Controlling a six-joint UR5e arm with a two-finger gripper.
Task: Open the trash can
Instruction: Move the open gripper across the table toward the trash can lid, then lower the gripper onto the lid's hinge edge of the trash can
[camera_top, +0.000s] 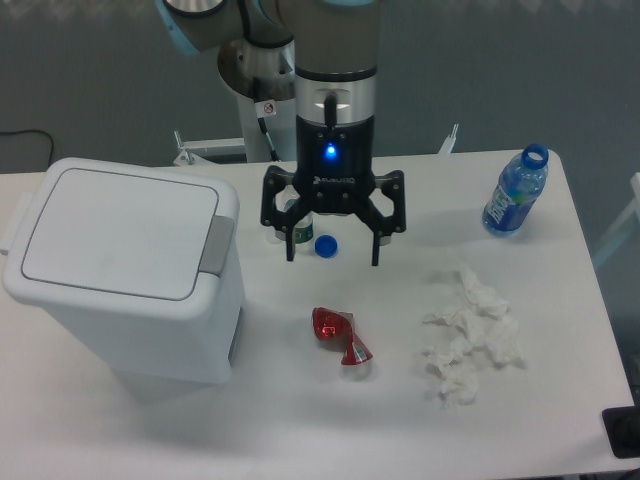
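In the fixed camera view, the trash can stands at the left end of the white bench. It is a large, smooth white plastic box with rounded corners, its flat lid shut and a grey push tab on the right edge. The pincer hangs to the right of the bin, apart from it, its two black fingers spread wide and holding nothing, a blue light glowing on its body. Behind its left finger stands a small clear bottle, partly hidden, with a blue cap beside it. A shiny red crumpled wrapper, torn white tissue and a blue-tinted open bottle lie further right.
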